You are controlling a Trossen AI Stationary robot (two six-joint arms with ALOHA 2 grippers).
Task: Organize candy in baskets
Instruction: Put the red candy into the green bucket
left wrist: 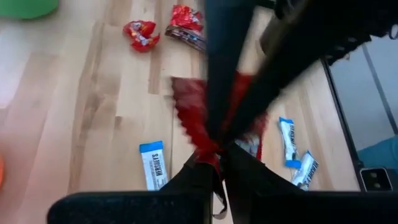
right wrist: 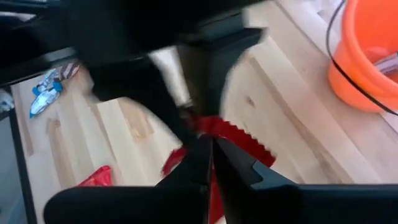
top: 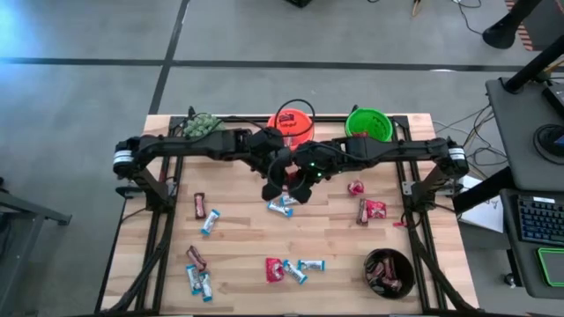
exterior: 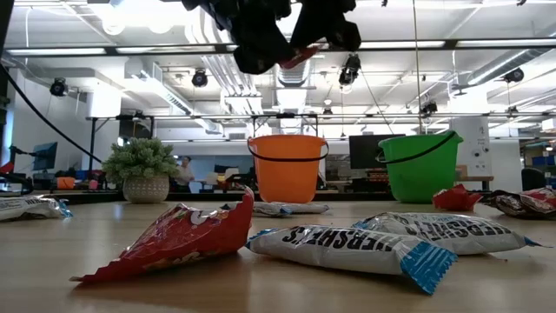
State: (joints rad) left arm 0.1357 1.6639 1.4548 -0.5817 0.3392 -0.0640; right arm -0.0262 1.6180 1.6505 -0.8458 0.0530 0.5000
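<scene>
both grippers meet mid-table, up in the air. left gripper (left wrist: 214, 163) is pinched tight on one edge of a shiny red serrated candy wrapper (left wrist: 199, 121), and right gripper (right wrist: 211, 163) is clamped on the same red wrapper from the other side, so the 2 sets of dark fingers sit nearly touching w/ the packet between them. looks to me like a hand-over, or a 2-handed hold, prob so the piece can go to whichever arm reaches the right pail.

from above, the left gripper (top: 271, 187) and right gripper (top: 300, 187) hang just over a few blue-and-white wrapped bars (top: 280, 206) lying on the pale wooden table (top: 238, 238). the bright orange plastic pail (top: 293, 123) w/ red pieces inside sits just behind them, near the far edge, so that's my guess for where the red one is headed. the bright green pail (top: 368, 123) stands beside it to the right, and the black round bowl (top: 389, 272) w/ dark brown pieces inside sits at the near right corner.

plenty left: red packets (top: 370, 209) right of centre, blue and brown bars (top: 199, 280) near left, more at centre front. a fuzzy grey-green potted plant (top: 201, 125) sits at the far left, not part of it.
</scene>
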